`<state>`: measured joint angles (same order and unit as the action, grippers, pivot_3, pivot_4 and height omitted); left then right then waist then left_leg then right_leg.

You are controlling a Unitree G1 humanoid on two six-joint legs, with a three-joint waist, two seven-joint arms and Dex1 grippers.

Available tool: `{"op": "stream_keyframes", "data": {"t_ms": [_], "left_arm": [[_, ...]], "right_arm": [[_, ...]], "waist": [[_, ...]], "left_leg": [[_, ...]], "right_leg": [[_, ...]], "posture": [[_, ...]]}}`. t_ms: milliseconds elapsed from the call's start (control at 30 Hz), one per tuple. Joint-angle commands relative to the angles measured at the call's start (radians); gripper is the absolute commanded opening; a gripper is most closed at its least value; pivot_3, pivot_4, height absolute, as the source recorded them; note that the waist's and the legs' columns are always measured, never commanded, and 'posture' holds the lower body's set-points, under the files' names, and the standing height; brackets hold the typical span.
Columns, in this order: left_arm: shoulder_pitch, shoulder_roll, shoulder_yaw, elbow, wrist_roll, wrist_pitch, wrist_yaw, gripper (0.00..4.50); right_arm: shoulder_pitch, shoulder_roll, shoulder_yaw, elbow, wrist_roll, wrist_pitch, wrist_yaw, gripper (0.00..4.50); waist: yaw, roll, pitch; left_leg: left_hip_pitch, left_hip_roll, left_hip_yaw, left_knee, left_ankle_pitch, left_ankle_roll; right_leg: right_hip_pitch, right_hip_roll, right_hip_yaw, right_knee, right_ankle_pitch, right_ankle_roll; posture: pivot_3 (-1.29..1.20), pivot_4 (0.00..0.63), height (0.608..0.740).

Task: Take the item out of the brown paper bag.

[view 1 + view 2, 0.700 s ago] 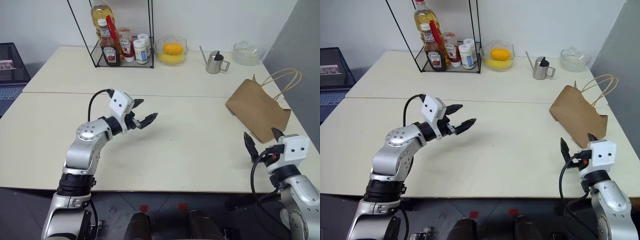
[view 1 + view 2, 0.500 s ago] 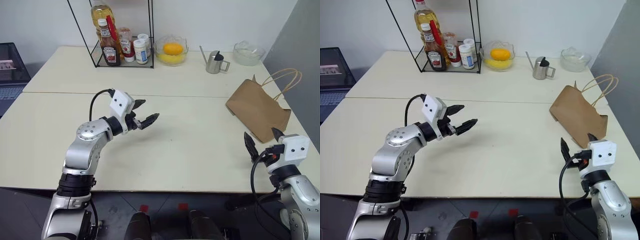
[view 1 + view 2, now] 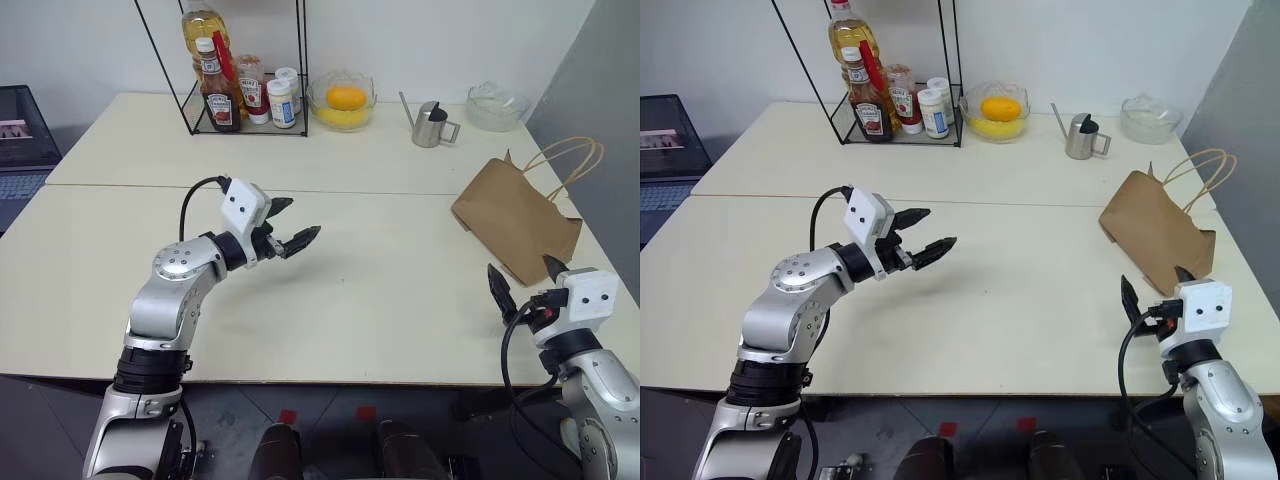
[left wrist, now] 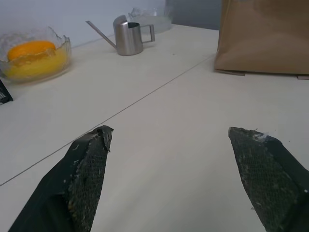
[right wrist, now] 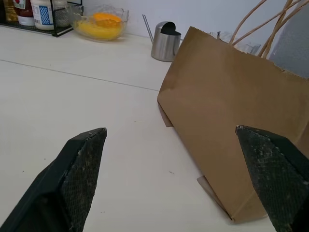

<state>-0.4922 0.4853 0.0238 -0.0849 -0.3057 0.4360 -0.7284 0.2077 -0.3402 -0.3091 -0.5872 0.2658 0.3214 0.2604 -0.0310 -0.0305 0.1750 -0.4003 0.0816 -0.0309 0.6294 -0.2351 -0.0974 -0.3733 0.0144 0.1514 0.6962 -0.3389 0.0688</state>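
Fingers (image 3: 306, 237) spread; brown paper bag (image 3: 512, 218) beyond bare table (image 3: 380, 290).

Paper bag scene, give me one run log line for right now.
brown paper bag: on table, untouched | left claw: open, empty | right claw: open, near bag

our two head eyes look forward and down from above the near edge of the table (image 3: 380, 300), sharing the whole tabletop. our left wrist camera sits low over it, facing the brown paper bag (image 4: 263, 36) from afar; our right wrist camera sees that bag close up.
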Motion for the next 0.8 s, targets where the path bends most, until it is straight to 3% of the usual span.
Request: {"op": "stream_keyframes", "data": {"t_ms": [33, 367, 800], "left_arm": [[-0.025, 0.006, -0.006, -0.037, -0.003, 0.0, 0.002, 4.1], [-0.041, 0.005, -0.002, -0.033, -0.037, 0.006, -0.032, 4.1], [-0.217, 0.105, -0.094, 0.008, -0.198, 0.101, -0.433, 4.1]], "right_arm": [[0.004, -0.003, -0.007, -0.048, 0.002, -0.007, -0.003, 4.5], [0.029, 0.001, 0.014, -0.067, -0.015, -0.011, -0.007, 4.5], [0.044, -0.015, -0.037, -0.25, -0.014, 0.066, -0.056, 4.5]], "waist": [[0.0, 0.0, 0.0], [0.0, 0.0, 0.0], [-0.001, 0.0, 0.0]], "left_leg": [[0.0, 0.0, 0.0, 0.0, 0.0, 0.0], [0.0, 0.0, 0.0, 0.0, 0.0, 0.0], [0.0, 0.0, 0.0, 0.0, 0.0, 0.0]], "right_leg": [[0.0, 0.0, 0.0, 0.0, 0.0, 0.0], [0.0, 0.0, 0.0, 0.0, 0.0, 0.0], [0.0, 0.0, 0.0, 0.0, 0.0, 0.0]], "posture": [[0.0, 0.15, 0.74], [0.0, 0.15, 0.74], [0.0, 0.15, 0.74]]}}
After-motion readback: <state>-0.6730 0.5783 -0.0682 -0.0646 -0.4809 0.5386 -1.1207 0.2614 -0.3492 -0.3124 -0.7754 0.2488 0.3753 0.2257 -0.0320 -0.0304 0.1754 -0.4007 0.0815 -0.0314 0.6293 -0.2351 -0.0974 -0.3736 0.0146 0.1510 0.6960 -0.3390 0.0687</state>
